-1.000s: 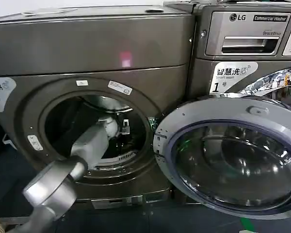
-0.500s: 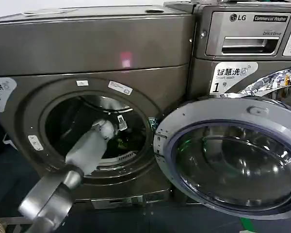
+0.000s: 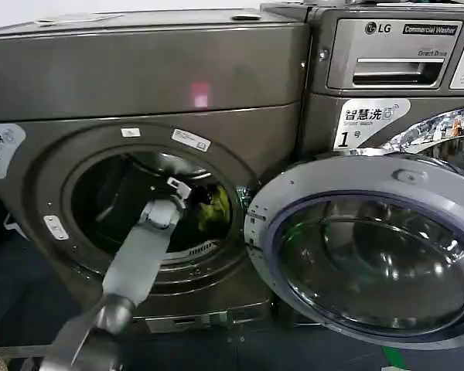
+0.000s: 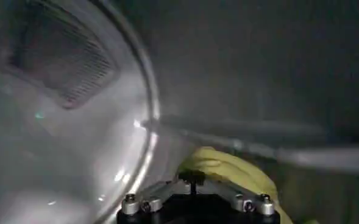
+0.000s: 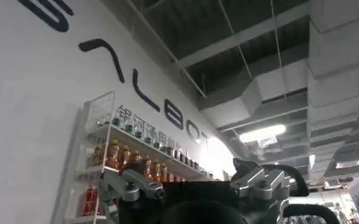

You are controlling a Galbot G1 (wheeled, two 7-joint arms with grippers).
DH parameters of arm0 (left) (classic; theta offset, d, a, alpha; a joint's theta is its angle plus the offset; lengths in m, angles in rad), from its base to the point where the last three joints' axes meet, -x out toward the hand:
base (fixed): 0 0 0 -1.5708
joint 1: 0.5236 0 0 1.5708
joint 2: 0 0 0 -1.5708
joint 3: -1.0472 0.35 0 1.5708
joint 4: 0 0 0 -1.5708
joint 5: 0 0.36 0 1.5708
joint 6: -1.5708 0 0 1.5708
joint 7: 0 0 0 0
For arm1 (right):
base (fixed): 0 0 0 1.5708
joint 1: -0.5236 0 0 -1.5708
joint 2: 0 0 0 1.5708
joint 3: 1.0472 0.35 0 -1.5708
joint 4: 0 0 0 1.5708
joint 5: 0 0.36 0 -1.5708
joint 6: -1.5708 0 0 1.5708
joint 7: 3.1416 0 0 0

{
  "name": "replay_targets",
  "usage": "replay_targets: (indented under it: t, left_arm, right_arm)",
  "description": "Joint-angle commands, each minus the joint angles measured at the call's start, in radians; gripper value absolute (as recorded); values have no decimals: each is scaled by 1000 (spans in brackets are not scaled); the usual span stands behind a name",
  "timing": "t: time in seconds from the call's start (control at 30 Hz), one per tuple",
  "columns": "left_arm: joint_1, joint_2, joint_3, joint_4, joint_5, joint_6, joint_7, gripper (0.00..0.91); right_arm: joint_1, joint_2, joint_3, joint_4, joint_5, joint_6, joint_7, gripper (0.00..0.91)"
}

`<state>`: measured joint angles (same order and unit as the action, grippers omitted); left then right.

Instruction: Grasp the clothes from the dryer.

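A: So, where did things stand inside the large dark grey-brown metal dryer point(image 3: 139, 93)?

B: The left end effector point(image 3: 187, 195) was reaching through the round porthole, its arm slanting up from the near left. The small yellow-green piece of limp fabric point(image 3: 214, 207) sat just to the right of the tip, toward the right side of the drum. The left wrist view showed the same cloth point(image 4: 231, 173) bunched right in front of the end effector's black mount, against the curved steel wall.

A: Was it clamped on the cloth?

B: I could not tell. The fingertips were hidden in both views, so whether they were apart or together was unclear.

A: And how would you have judged the grasp best done?

B: I would have pinched a raised fold, not the flat edge, since thin fabric slips. Then I would have drawn it out through the middle of the porthole, well off the rim and off the open glass door with its silver rim point(image 3: 371, 247) on the right.

A: The other arm?

B: The right end effector point(image 5: 197, 189) was idle, pointed up at a wall and ceiling, apparently open and empty.
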<state>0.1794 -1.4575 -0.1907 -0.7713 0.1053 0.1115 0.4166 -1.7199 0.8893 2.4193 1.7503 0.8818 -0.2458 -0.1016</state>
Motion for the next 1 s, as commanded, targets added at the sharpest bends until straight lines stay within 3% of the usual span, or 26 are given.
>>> replay_targets:
  t: [0.03, 0.53, 0.87, 1.0]
  left_arm:
    - [131, -22, -150, -169, -275, -169, -225, 0]
    - [243, -55, -186, -394, -248, -249, -425, 0]
    - [309, -52, -207, -490, -247, -254, -451, 0]
    - [333, -50, -206, -498, -225, -242, -444, 0]
  right_arm:
    - [5, 3, -9, 0, -2, 2, 0, 907]
    - [-22, -2, 31, 3, -61, 4, -4, 907]
    - [-32, -1, 44, 14, -93, 10, -9, 907]
    - [-29, -1, 53, 24, -95, -26, -18, 907]
